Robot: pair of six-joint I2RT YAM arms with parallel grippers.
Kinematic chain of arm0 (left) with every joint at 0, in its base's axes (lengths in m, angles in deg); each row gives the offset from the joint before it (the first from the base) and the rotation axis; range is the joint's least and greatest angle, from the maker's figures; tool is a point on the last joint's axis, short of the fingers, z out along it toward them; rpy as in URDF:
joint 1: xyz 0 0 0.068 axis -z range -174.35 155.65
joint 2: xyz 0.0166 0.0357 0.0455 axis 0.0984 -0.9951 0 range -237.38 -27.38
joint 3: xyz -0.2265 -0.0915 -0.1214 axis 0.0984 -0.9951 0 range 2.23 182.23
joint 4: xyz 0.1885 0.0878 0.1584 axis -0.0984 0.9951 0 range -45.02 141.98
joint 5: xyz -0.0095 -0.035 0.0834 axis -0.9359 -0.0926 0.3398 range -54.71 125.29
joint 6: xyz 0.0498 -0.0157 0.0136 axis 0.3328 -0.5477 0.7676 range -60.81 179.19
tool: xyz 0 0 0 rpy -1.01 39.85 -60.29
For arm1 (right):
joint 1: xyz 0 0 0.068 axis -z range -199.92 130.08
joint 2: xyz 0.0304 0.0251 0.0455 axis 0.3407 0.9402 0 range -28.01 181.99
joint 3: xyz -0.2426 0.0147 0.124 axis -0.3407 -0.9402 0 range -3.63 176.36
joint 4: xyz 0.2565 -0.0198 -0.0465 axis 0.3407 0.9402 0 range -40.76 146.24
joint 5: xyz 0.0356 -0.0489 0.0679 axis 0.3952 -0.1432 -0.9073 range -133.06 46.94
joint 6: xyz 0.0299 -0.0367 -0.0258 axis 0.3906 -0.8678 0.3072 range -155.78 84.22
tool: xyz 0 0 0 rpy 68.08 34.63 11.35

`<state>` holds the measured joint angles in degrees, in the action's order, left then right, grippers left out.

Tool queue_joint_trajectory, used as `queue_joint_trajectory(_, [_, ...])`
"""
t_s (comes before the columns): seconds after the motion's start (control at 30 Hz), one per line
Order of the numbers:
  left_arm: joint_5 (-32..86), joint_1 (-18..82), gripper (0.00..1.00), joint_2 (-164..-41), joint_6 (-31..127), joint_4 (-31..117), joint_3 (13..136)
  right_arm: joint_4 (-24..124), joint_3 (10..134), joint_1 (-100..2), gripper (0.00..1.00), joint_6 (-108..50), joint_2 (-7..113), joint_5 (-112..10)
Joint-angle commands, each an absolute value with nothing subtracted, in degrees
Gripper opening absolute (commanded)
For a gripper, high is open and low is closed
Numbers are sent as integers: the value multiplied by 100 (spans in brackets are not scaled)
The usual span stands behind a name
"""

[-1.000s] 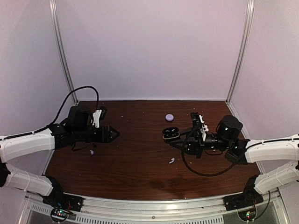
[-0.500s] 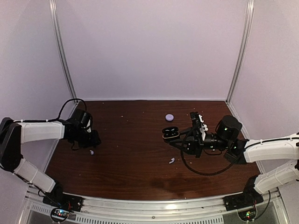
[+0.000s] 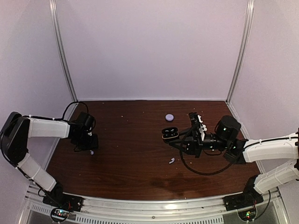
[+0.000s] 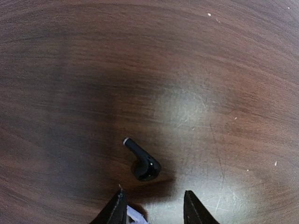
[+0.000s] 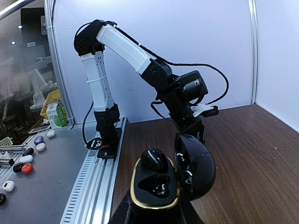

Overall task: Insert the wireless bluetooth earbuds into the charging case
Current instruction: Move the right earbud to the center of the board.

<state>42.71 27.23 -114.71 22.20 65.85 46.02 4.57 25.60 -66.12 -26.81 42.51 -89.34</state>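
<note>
My right gripper [image 3: 177, 140] is shut on a glossy black clamshell charging case [image 3: 170, 133] with a gold rim. It holds the case [image 5: 156, 186] open, lid to the back. One black earbud [image 5: 154, 160] sits in a socket and the other socket is bare. My left gripper [image 3: 92, 142] points down near the table's left edge and is open [image 4: 154, 210]. A loose black earbud [image 4: 142, 163] lies on the wood just ahead of its fingertips, untouched. A pale lavender bit [image 4: 134, 216] lies beside the left finger [image 4: 117, 207]; it also shows in the top view [image 3: 92, 152].
A round pale lavender pebble-shaped case [image 3: 169, 117] lies shut on the brown table behind the black case. A small pale earbud-like piece [image 3: 171, 161] lies in front of my right gripper. White walls and metal posts [image 3: 63, 56] bound the table.
My left arm has swung back to the left and turned its gripper down over the spot by the pale bit. My right gripper with the open case has barely moved.
</note>
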Motion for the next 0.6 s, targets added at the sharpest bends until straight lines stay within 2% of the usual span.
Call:
queue_joint_trajectory(0.0, [4404, 2736, 42, -11614, 2413, 6218, 4829, 378, 2579, -6582, 0, -2691, 4224, -8947])
queue_joint_trajectory(0.57, [4837, 2735, 38, -12278, 2531, 5967, 4904, 415, 2572, -6577, 0, -2713, 4159, -8885])
